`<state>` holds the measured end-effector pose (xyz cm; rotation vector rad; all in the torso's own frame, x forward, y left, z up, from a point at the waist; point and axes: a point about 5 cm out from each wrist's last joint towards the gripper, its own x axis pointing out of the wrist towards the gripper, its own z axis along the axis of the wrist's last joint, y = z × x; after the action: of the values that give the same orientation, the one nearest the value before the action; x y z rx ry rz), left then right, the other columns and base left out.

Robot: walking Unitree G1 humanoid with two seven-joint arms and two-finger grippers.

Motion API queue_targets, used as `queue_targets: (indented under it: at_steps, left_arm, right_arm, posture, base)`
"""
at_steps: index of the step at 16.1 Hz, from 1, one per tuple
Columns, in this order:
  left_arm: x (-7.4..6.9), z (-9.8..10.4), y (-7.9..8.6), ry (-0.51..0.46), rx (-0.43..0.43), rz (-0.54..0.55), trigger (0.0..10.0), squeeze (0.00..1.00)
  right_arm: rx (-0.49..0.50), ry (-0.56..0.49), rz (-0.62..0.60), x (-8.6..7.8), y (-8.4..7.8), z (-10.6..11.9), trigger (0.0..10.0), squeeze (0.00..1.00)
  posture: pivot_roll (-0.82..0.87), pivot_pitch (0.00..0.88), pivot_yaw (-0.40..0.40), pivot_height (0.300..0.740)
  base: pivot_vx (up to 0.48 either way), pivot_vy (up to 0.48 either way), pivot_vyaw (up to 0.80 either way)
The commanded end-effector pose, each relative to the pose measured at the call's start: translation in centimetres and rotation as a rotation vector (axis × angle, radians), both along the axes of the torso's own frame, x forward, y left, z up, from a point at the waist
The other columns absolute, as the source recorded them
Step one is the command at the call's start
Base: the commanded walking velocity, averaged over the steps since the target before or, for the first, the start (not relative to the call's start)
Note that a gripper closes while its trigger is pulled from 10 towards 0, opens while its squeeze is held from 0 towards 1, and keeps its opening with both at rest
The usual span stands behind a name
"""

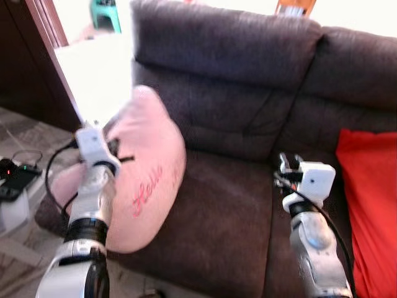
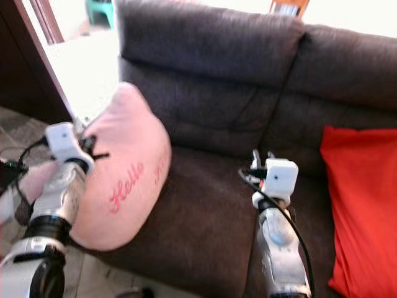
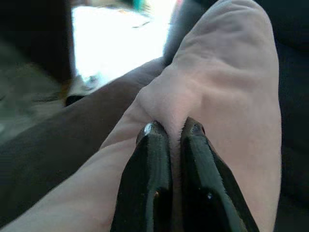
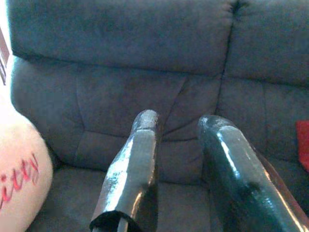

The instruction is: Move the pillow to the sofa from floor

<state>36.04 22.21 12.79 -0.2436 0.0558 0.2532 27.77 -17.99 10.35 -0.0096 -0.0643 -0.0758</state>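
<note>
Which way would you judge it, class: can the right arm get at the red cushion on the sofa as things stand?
Probably yes. The right gripper, open and holding nothing, hovers over the sofa seat, with the red cushion just to its right and nothing between them.

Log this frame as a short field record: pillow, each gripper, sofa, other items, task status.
pillow: pink pillow with red script, leaning at the sofa's left end, partly over the seat
left gripper: left gripper shut, pinching a fold of the pink pillow
right gripper: right gripper open, holding nothing, above the seat
sofa: dark brown sofa
other items: red cushion at the sofa's right end
task status: pillow off the floor, not yet released
</note>
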Motion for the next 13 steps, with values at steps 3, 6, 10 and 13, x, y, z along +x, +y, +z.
queue_targets:
  at_steps: [3, 6, 10, 13]
  left_arm:
    - [0.0, 0.7, 1.3, -0.045, -0.01, 0.073, 10.0, 0.0]
    - [-0.4, -1.4, -0.1, 0.053, 0.094, -0.082, 10.0, 0.0]
    - [-0.3, -1.3, -1.6, 0.014, 0.197, -0.215, 10.0, 0.0]
    - [-0.3, -1.8, -2.3, 0.039, 0.273, -0.307, 10.0, 0.0]
  right_arm:
    - [-0.013, -0.002, -0.012, -0.1, -0.5, 0.2, 10.0, 0.0]
    - [-0.011, 0.0, -0.006, -0.1, -0.3, 0.1, 10.0, 0.0]
    - [-0.012, 0.002, -0.008, -0.1, -0.3, 0.0, 10.0, 0.0]
    - [-0.01, 0.002, -0.013, -0.2, -0.3, 0.0, 10.0, 0.0]
  posture:
    - [0.07, 0.041, -0.057, 0.74]
    - [0.07, 0.047, -0.058, 0.74]
    - [0.07, 0.051, -0.055, 0.74]
    - [0.06, 0.048, -0.047, 0.74]
  base:
    - [0.0, 0.0, 0.0]
    - [0.0, 0.0, 0.0]
    - [0.0, 0.0, 0.0]
    - [0.0, 0.0, 0.0]
